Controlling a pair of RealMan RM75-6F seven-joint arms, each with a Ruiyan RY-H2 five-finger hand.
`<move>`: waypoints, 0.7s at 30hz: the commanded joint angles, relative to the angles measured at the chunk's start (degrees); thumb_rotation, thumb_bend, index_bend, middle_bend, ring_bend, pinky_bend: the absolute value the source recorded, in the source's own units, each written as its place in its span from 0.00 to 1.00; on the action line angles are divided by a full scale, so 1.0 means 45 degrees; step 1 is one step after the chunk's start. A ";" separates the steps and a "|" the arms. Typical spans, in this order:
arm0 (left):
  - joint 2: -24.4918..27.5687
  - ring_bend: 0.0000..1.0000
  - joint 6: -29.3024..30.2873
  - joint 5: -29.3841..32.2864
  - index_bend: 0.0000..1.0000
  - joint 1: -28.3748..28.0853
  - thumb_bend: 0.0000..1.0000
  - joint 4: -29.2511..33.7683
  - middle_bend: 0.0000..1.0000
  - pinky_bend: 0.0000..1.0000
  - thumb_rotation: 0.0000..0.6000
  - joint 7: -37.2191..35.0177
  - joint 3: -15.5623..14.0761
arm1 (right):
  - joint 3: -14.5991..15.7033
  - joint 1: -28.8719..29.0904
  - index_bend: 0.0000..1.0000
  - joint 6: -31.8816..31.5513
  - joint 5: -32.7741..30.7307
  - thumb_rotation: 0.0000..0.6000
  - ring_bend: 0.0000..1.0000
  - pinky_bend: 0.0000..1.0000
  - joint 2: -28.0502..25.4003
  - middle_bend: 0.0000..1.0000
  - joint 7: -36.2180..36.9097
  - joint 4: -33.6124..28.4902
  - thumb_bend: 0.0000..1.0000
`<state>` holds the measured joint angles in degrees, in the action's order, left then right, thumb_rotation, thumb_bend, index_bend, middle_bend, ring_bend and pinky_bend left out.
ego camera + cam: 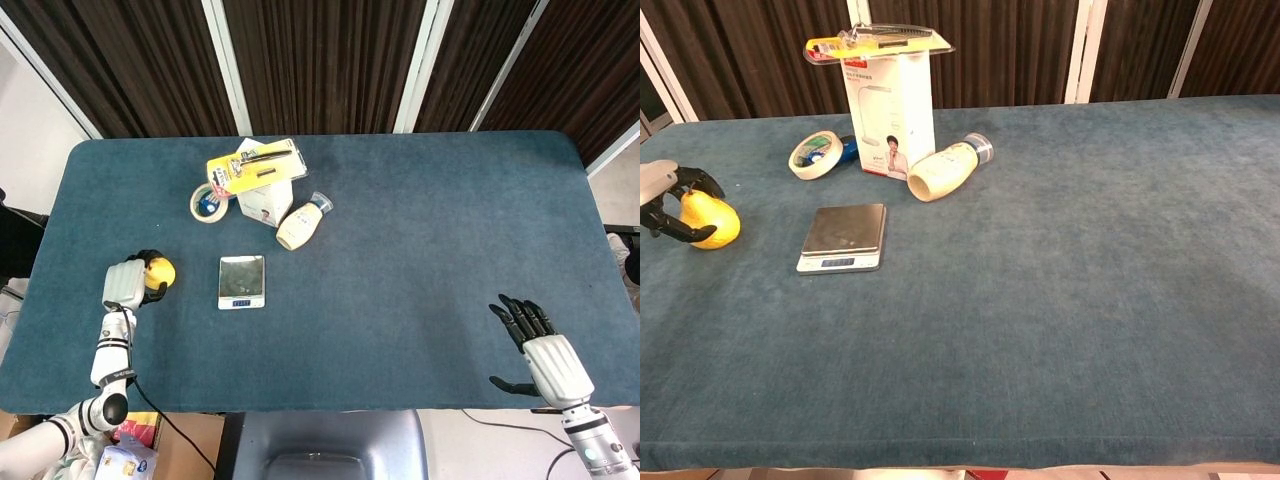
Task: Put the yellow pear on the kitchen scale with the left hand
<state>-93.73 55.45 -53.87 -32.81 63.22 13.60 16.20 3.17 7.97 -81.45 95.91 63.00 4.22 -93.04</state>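
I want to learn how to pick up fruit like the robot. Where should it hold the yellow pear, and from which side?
Best around the fat lower belly of the yellow pear, probably not the thin stem end. It stands upright on the table, so the round middle gives fingers most to wrap. The left hand comes from the pear's left, the side away from the kitchen scale, which leaves the way there open.
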 commanded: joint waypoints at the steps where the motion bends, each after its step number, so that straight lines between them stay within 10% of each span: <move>1: -0.0105 0.66 0.0233 -0.0191 0.52 0.0001 0.36 -0.0058 0.54 0.80 1.00 -0.0161 -0.0008 | 0.0019 0.0018 0.00 0.0028 0.0038 1.00 0.00 0.00 0.0002 0.00 0.0018 0.0003 0.16; 7: -0.0097 0.78 0.1417 -0.1115 0.63 0.0109 0.42 0.0342 0.69 0.87 1.00 -0.1055 0.0228 | 0.0037 0.0039 0.00 0.0051 0.0096 1.00 0.00 0.00 0.0007 0.00 0.0052 0.0000 0.16; 21: -0.0479 0.79 0.2463 -0.2114 0.63 -0.0622 0.43 0.2802 0.70 0.88 1.00 -0.0579 0.0519 | 0.0046 0.0130 0.00 0.0176 0.0114 1.00 0.00 0.00 -0.0074 0.00 0.0214 0.0000 0.16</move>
<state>-95.04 66.15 -62.92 -34.91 75.12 9.76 18.87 3.38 8.54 -80.67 96.43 62.68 5.18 -93.06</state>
